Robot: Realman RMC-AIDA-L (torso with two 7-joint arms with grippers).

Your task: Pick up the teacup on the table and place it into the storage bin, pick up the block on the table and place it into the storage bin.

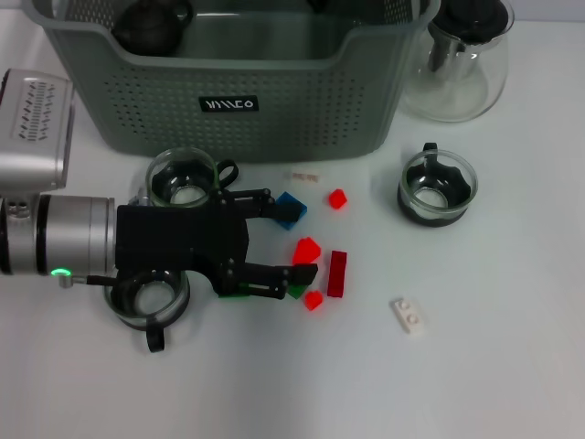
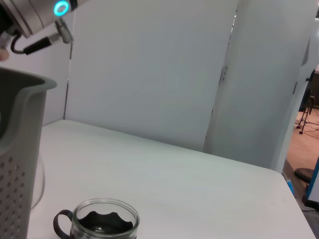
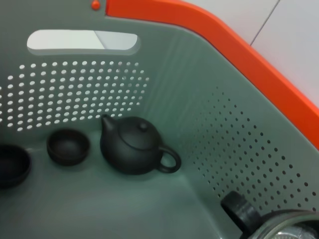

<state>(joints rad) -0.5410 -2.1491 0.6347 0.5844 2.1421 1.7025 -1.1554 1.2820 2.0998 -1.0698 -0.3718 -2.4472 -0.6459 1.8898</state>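
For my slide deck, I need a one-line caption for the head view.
Left gripper open above coloured blocks, glass teacups beside it, storage bin behind.

A white table [image 1: 512, 384] is carrying the bin [image 1: 302, 110] and teapot [image 1: 462, 64] at its far edge, 3 cups [image 1: 437, 187] and scattered blocks [image 1: 337, 273].

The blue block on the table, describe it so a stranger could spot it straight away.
Start at the grey-green perforated storage bin. Just in front of it, beside the left gripper's upper finger, lies the small blue block. It is the only blue piece among red ones.
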